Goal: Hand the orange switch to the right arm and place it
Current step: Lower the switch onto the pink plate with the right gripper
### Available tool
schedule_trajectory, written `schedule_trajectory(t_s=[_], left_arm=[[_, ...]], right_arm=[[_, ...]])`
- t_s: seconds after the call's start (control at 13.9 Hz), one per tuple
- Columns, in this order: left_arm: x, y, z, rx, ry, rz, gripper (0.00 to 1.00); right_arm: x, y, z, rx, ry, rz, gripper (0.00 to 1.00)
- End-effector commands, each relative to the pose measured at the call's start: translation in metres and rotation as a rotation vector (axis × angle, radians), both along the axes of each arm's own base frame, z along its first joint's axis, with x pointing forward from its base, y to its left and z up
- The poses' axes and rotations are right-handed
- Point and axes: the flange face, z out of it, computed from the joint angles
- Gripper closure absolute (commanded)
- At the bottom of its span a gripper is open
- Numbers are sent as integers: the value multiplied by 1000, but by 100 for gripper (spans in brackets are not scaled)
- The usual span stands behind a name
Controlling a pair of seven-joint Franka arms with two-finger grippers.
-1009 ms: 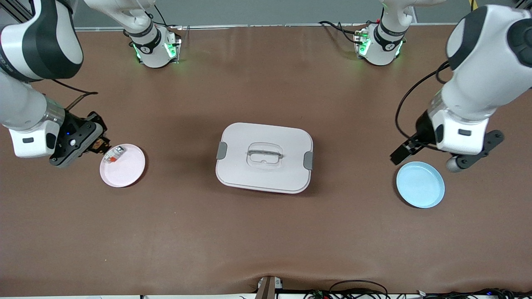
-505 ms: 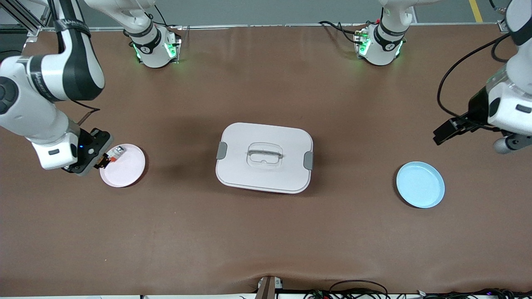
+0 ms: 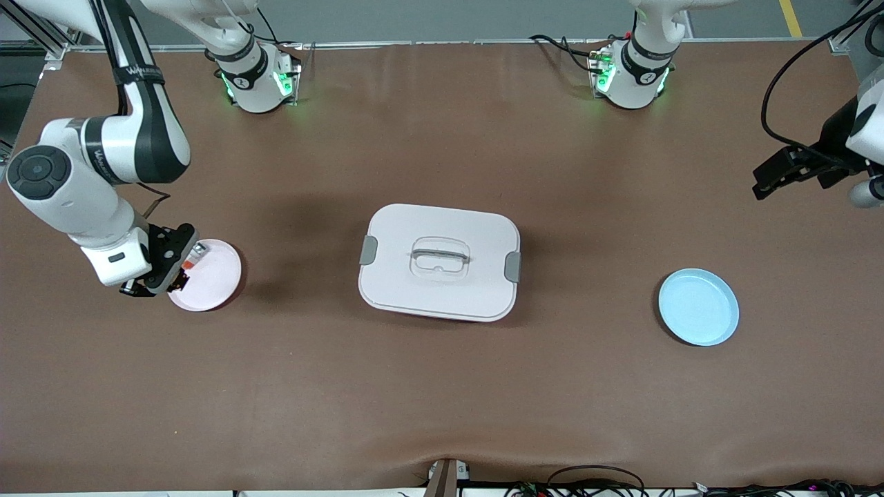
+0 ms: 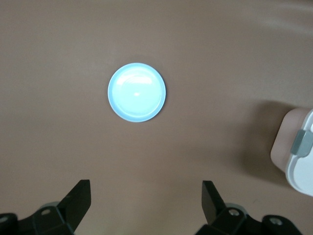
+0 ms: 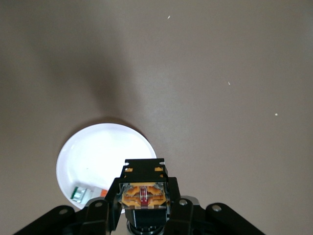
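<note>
**Switch in right gripper, over pink plate**

Right gripper (image 5: 144, 208) jaws clamp the orange switch (image 5: 144, 192) over the pink plate's (image 3: 214, 283) edge, likely for placing. Left gripper (image 4: 146, 200), jaws apart and empty, moves high above the table away from the blue plate (image 3: 698, 307).

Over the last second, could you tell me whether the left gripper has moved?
Yes. The left gripper has pulled away from the blue plate, going toward the bases' side and the left arm's end of the table, open and empty.

Lidded box (image 3: 439, 262) between two plates (image 3: 207, 276) (image 3: 698, 307), mid-table.
</note>
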Motion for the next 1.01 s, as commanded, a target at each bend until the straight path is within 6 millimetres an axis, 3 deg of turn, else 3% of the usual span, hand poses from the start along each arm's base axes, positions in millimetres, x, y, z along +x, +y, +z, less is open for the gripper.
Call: schedule_trajectory(t_s=[0.0, 0.29, 0.58, 0.94], left_arm=[[-23, 13, 0, -14, -15, -20, 0], [-21, 20, -5, -13, -7, -51, 0], [-20, 28, 0, -3, -30, -62, 0], [-17, 26, 3, -10, -38, -69, 0]], right_arm=[[0, -26, -25, -21, 13, 79, 100], [-13, -47, -58, -21, 86, 116, 100], [-25, -46, -101, -8, 165, 118, 100], [-42, -40, -134, 3, 201, 130, 100]])
